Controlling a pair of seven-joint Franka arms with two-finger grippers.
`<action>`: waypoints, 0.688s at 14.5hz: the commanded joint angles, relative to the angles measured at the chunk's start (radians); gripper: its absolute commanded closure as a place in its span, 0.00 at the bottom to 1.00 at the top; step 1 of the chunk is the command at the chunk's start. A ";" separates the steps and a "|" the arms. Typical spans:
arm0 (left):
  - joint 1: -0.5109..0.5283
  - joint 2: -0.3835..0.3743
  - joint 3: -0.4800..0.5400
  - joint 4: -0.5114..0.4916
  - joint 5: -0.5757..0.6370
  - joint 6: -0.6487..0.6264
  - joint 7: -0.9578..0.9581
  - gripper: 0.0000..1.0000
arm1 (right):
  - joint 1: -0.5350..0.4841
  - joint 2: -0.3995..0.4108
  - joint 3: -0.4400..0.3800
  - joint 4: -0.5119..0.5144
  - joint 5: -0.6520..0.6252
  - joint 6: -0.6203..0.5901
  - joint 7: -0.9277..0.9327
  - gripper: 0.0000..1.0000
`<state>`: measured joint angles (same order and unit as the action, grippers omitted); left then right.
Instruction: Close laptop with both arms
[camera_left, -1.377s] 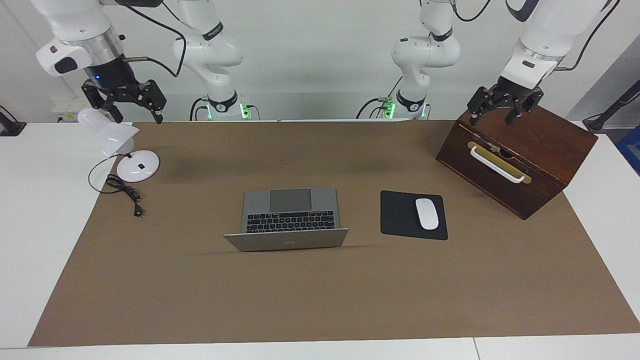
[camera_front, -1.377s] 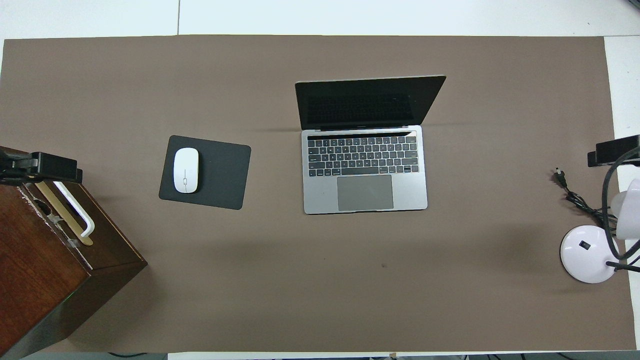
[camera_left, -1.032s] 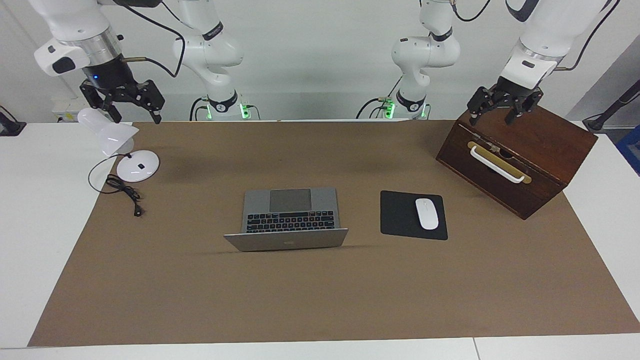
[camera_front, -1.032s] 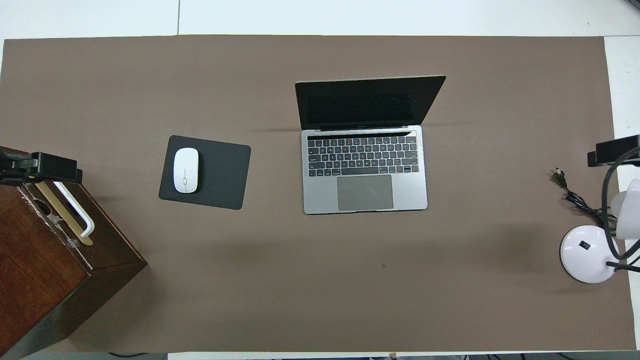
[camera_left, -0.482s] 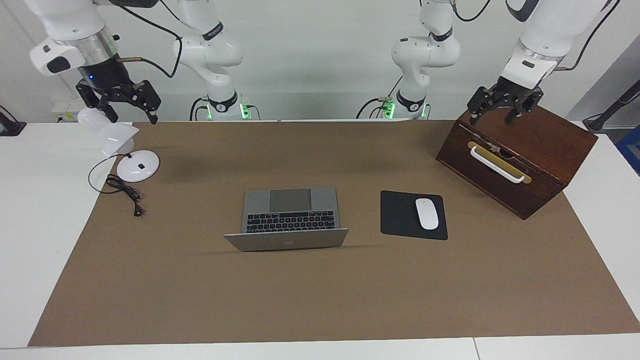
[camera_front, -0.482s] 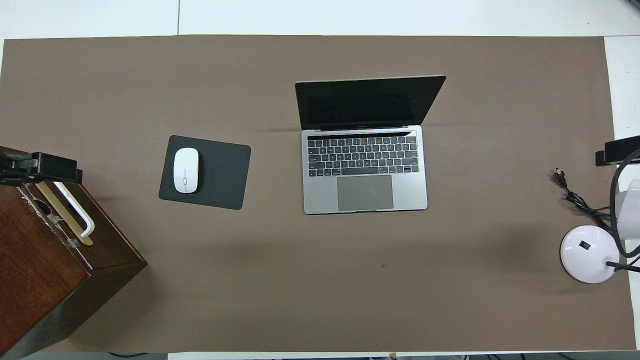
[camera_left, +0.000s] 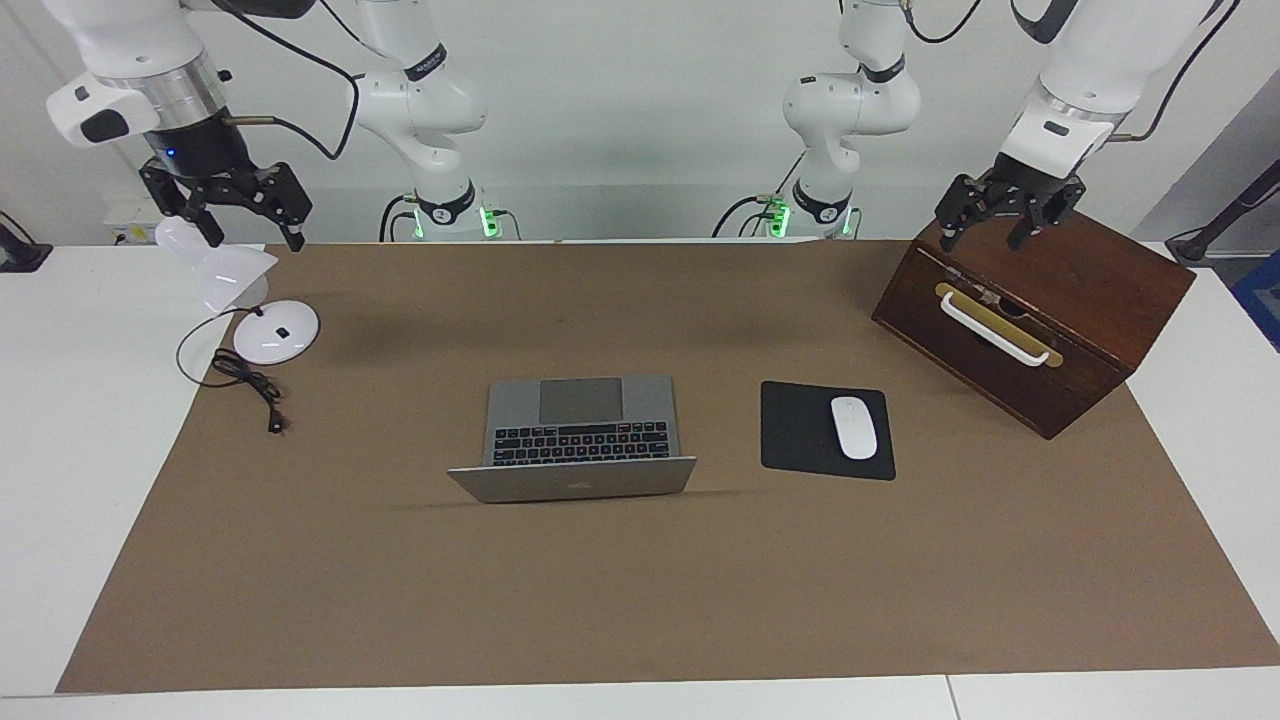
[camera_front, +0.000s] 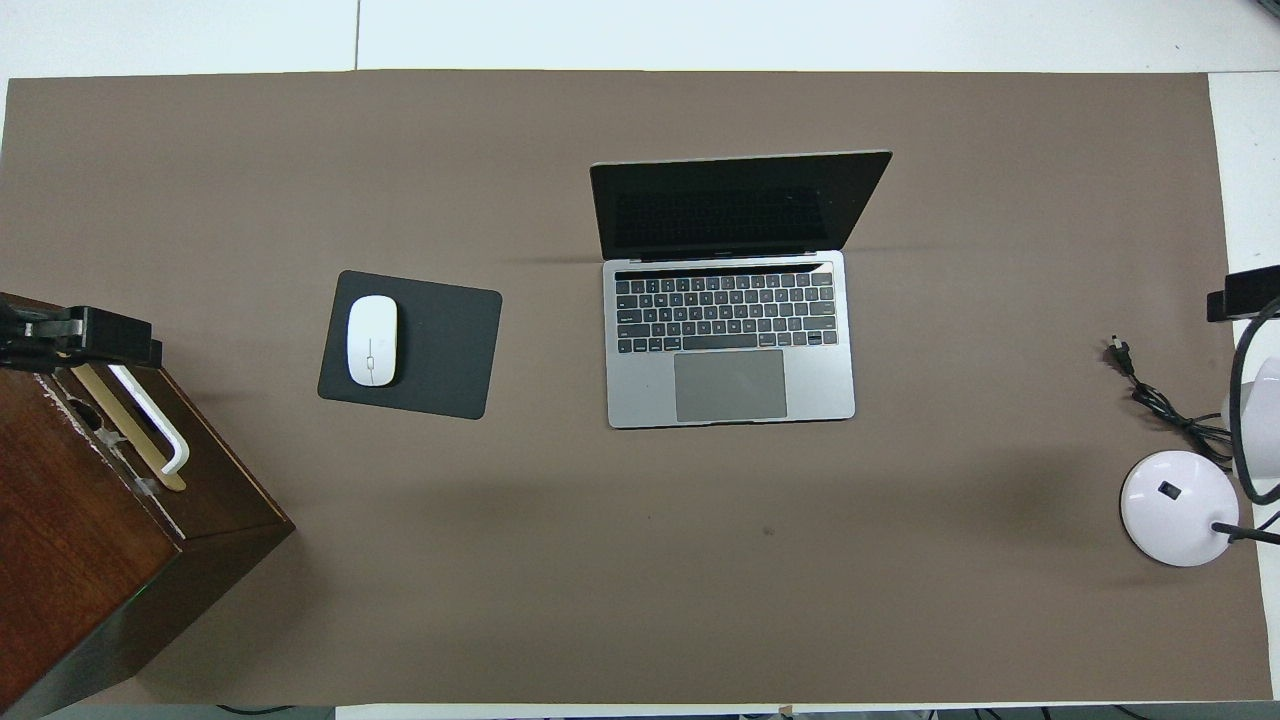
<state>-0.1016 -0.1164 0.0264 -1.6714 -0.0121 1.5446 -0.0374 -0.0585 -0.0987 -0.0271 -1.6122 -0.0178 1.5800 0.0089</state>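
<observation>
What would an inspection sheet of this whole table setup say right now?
Surface: brown mat over a white table.
Job's things: laptop open, lid up, untouched.
Clutter: white mouse on black mouse pad; wooden box with white handle; white desk lamp.
Grippers: right gripper open, over the lamp; left gripper open, over the box.
Cables: lamp cord coiled on the mat.
Surroundings: white wall; nothing else seen.
</observation>
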 joint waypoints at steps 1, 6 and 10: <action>-0.014 -0.028 0.009 -0.030 0.011 -0.007 -0.012 1.00 | -0.012 -0.007 0.004 -0.009 -0.004 0.021 -0.010 0.10; 0.011 -0.028 0.021 -0.025 -0.061 -0.012 -0.010 1.00 | -0.021 -0.006 0.004 -0.011 -0.002 0.031 -0.014 1.00; -0.001 -0.031 0.020 -0.033 -0.066 0.002 -0.009 1.00 | -0.029 -0.004 0.004 -0.011 -0.005 0.041 -0.014 1.00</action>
<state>-0.0977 -0.1175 0.0448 -1.6714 -0.0633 1.5350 -0.0391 -0.0719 -0.0984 -0.0284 -1.6121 -0.0179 1.5931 0.0089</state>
